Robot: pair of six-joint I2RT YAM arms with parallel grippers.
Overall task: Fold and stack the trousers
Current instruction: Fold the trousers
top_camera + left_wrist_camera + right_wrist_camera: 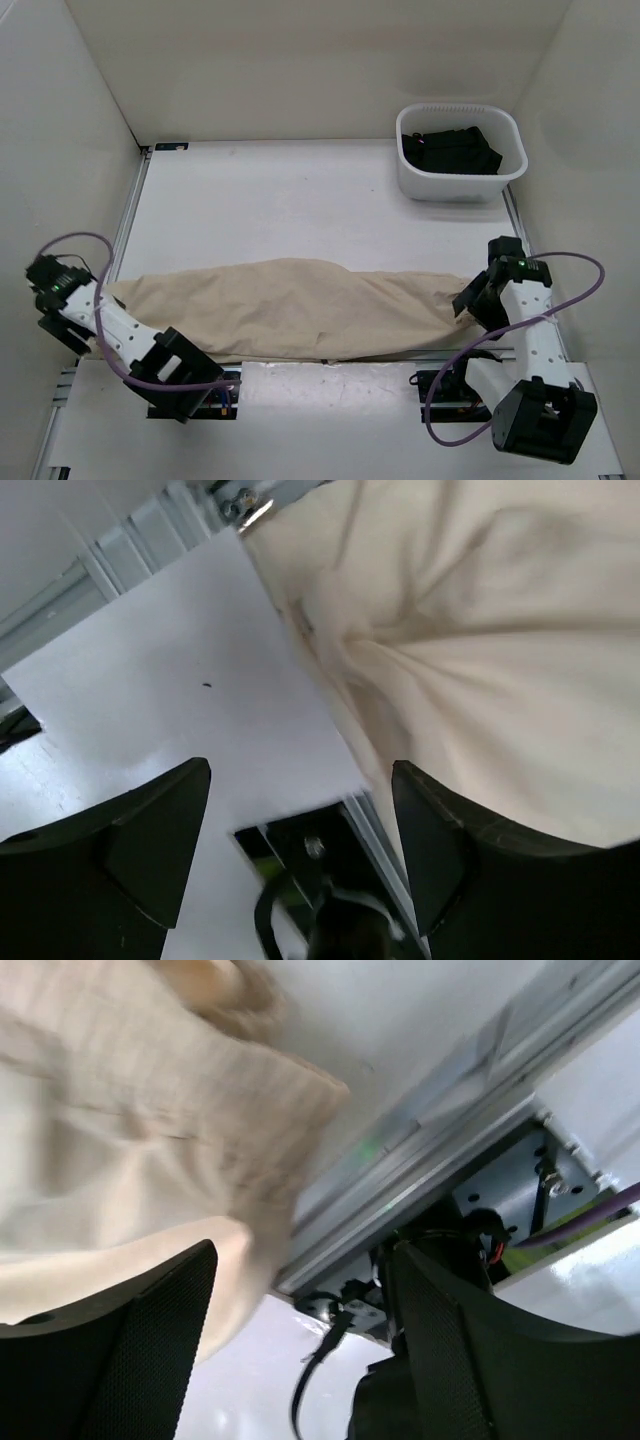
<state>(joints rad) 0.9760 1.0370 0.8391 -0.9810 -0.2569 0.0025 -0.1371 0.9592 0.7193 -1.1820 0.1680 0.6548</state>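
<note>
The beige trousers (290, 305) lie in a long folded band across the near part of the table, from left to right. My left gripper (72, 335) hangs just off their left end, open and empty. In the left wrist view (300, 840) the cloth (480, 610) lies beyond the right finger (450, 840), with nothing between the fingers. My right gripper (466, 303) is at the trousers' right end, open and empty. In the right wrist view (300, 1330) the cloth (120, 1090) lies up and left, beside the left finger (130, 1350).
A white bin (410, 180) holding black garments (455, 150) stands at the back right. White walls close in the table on the left, back and right. Metal rails (440, 1160) and the arm bases (185, 380) run along the near edge.
</note>
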